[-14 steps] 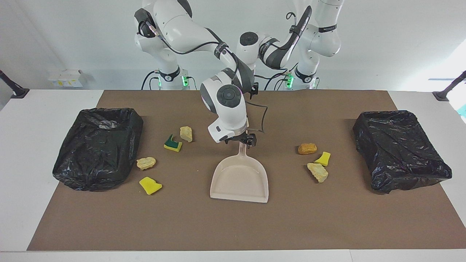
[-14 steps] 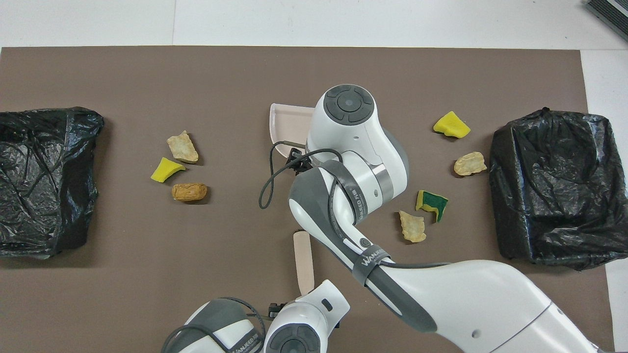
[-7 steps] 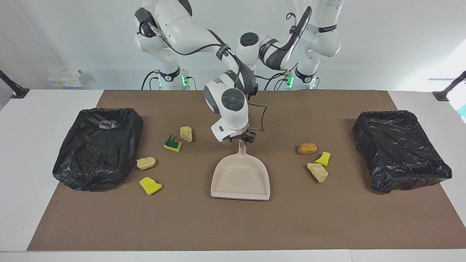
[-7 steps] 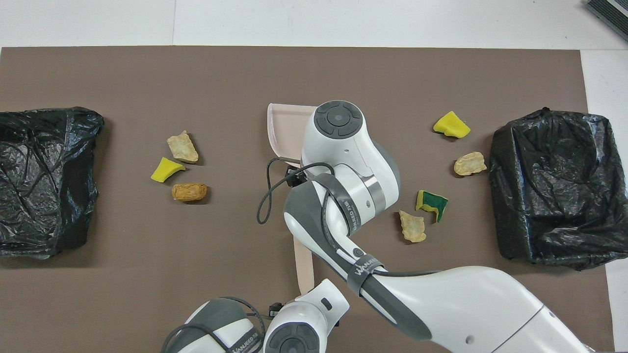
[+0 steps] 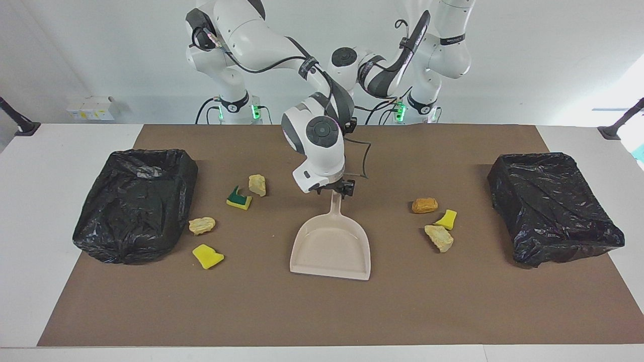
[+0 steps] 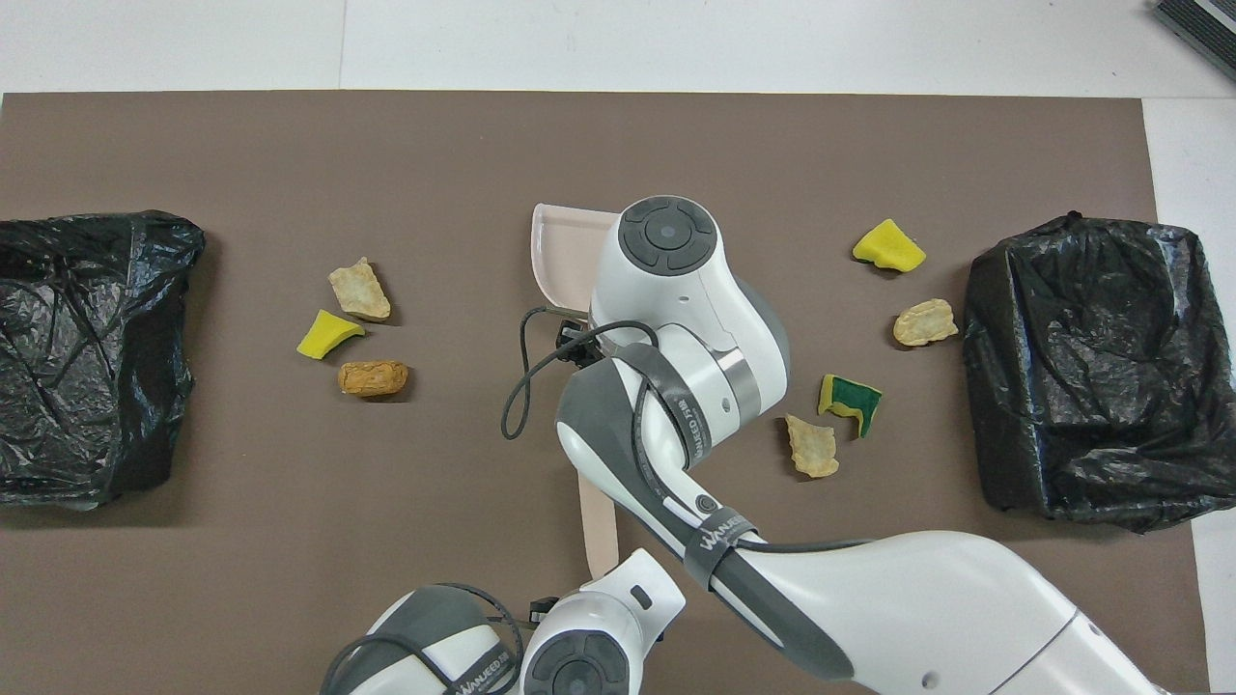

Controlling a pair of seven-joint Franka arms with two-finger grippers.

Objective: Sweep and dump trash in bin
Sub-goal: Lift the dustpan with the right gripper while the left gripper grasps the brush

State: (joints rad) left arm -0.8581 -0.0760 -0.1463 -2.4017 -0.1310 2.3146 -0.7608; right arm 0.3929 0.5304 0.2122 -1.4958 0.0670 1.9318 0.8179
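No trash (image 5: 202,225) is yet swept: seven scraps are scattered on the table (image 5: 453,311) beside the dustpan (image 5: 332,249), whose handle is gripped by the right claw (image 5: 336,191); the left claw's (image 6: 546,610) state cannot be told.

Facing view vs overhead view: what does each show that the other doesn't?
Facing only: the whole dustpan, with the right gripper at its handle's end. Overhead only: the brush handle, with the left gripper over the end nearer the robots; the right arm hides most of the dustpan there. Both: seven scraps and two black bins.
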